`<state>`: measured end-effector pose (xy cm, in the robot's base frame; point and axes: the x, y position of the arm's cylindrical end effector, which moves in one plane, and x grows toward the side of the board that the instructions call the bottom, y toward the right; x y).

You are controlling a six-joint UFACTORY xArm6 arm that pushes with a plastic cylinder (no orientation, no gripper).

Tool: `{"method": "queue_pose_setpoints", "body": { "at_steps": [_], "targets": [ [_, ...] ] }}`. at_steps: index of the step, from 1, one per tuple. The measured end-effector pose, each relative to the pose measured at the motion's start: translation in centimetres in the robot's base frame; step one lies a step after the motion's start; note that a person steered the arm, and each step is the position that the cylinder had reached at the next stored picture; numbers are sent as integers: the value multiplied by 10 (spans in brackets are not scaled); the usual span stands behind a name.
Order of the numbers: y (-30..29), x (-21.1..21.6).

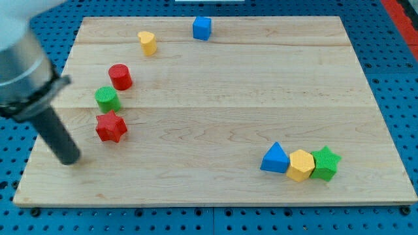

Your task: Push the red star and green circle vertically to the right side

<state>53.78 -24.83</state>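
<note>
Since there's no claw to open or clench, just my tip (70,158), it's pushing only: red star (111,126) sits just right of it, green circle (106,98) beyond, touching. Both look light, rigid, slidey; I'd push their left faces.

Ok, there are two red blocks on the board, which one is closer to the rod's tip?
The red star. It sits just to the view's right of my tip, below the green circle. The red cylinder is farther up, beyond the green circle.
</note>
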Motion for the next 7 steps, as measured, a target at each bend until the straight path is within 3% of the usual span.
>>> {"method": "queue_pose_setpoints", "body": {
  "at_steps": [1,2,3,4,5,6,7],
  "targets": [
    [20,-55],
    [132,-47],
    [218,-12],
    [221,-4],
    [268,-2],
    [195,-5],
    [79,-11]
  ]
}}
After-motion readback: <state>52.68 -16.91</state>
